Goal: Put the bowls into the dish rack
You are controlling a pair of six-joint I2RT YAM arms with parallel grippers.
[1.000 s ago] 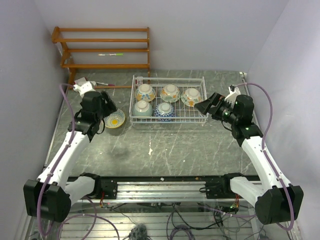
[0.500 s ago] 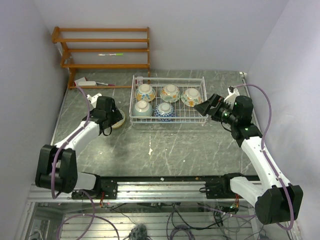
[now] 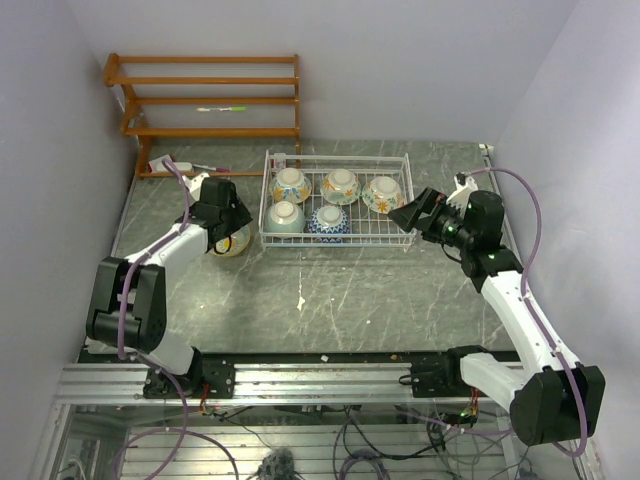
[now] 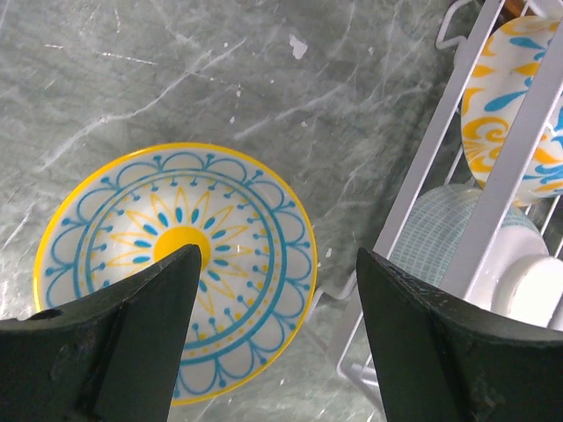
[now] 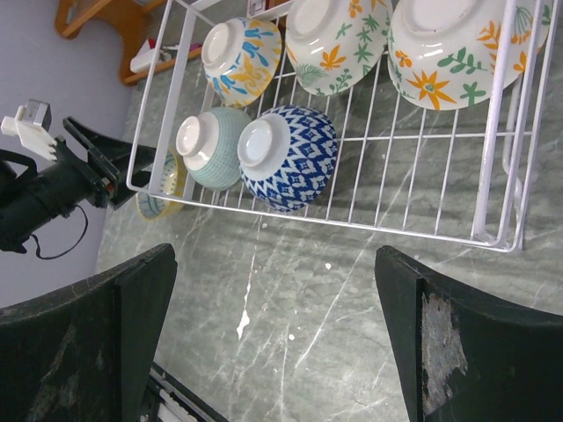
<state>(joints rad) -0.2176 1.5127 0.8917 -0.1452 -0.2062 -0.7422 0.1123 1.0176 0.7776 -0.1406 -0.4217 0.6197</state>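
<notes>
Your left claw (image 4: 276, 264) is hanging wide open over the yellow bowl (image 4: 176, 242); one finger is standing near the rack (image 4: 413, 189) and could snag its wire if you lower.

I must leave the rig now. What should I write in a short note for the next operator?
Left end effector: open, empty, above the yellow-blue bowl.
Right end effector: open, empty, near the dish rack's right end.
Done: five bowls upside down in the rack.
To do: the yellow-blue bowl, upright on the table just left of the rack.
</notes>
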